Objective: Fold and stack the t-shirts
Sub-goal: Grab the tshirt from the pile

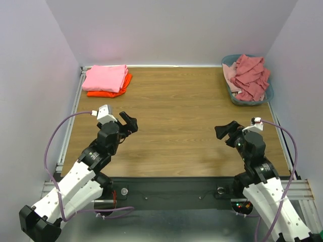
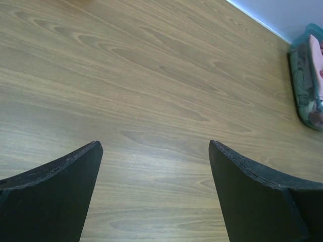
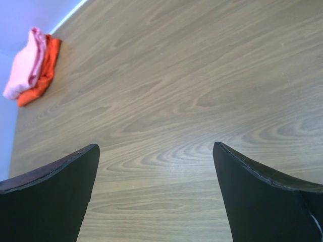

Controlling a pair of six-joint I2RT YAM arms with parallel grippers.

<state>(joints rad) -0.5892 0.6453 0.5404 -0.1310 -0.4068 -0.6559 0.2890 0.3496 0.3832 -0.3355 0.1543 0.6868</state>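
- The bright pink t-shirt (image 1: 105, 78) lies folded in the table's (image 1: 176, 111) far left corner. It covers most of the orange t-shirt (image 1: 110, 93) beneath it, so only the orange front and right edges show.
- The left arm (image 1: 83, 174) is cut off at the bottom of the top view. It rises from the near edge and bends forward, its wrist pointing towards the table's middle.
- The left gripper (image 1: 130, 122) hangs over bare wood, well apart from both folded shirts. Its wrist camera shows only the ends of two dark fingers (image 2: 55, 196), spread wide with nothing between them but wood grain.
- The right arm (image 1: 267, 186) mirrors this pose, leaning in from the near right, and its lower part runs out of the picture.
- The right gripper (image 1: 224, 131) points left over bare wood. Its jaws are wide apart and hold nothing.
- The blue-grey basket (image 1: 266, 97) sits in the far right corner, and the left wrist view shows only a slice of it at the picture's edge.
- A coral-red t-shirt (image 1: 251, 76) is heaped and crumpled in the basket. A pale pink t-shirt (image 1: 229, 72) hangs over the basket's left rim, partly buried under the coral-red one. How the two are tangled is hard to make out.
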